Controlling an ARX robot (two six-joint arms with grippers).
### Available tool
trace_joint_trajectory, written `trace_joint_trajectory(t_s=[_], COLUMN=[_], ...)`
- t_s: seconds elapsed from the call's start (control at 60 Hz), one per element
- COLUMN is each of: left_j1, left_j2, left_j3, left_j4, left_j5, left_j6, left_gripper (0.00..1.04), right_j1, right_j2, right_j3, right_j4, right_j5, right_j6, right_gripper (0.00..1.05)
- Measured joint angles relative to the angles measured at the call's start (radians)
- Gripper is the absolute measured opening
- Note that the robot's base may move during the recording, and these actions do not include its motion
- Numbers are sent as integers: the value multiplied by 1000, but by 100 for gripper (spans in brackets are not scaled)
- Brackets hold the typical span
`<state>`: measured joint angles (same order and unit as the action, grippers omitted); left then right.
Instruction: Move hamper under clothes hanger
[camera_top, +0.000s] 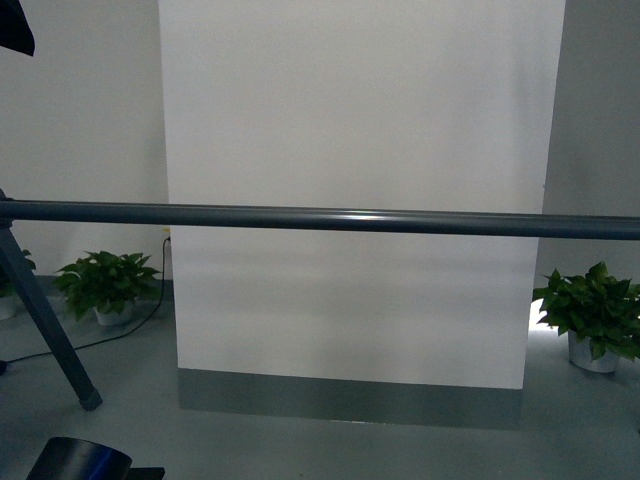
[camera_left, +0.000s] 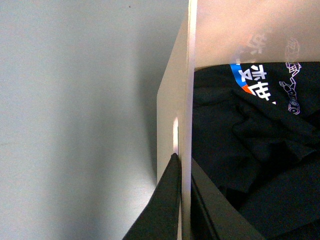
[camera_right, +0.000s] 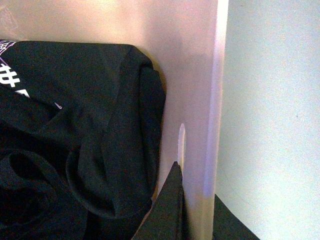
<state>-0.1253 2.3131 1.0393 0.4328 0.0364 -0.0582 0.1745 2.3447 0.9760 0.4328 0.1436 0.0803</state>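
On hamper (camera_left: 169, 95) walls: left tool (camera_left: 183, 167), right tool (camera_right: 198, 187) clamped.

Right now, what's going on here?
Both arms grip a beige plastic rectangular hamper: the left gripper and the right gripper each pinch a side wall beside its slot handle. A crumpled black T-shirt with printed lettering lies inside. Ahead, a horizontal bar of the dark grey metal clothes hanger crosses the front view, where the hamper itself does not show.

Two potted plants (camera_top: 104, 284) show (perhaps a third, cut off). There is one hamper (camera_left: 170, 95), one black T-shirt (camera_left: 240, 150), one clothes hanger (camera_top: 320, 218).
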Motion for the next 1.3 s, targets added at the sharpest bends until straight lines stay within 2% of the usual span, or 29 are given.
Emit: trace_joint_trajectory(t_s=[1.301], left_j1=[0], left_j2=[0], left_j3=[0], left_j4=[0], left_j5=[0], left_j6=[0], left_gripper=[4], right_j1=[0], right_j2=[0], right_j3=[0], right_j4=[0], right_j5=[0], right_j6=[0], right_gripper=[2])
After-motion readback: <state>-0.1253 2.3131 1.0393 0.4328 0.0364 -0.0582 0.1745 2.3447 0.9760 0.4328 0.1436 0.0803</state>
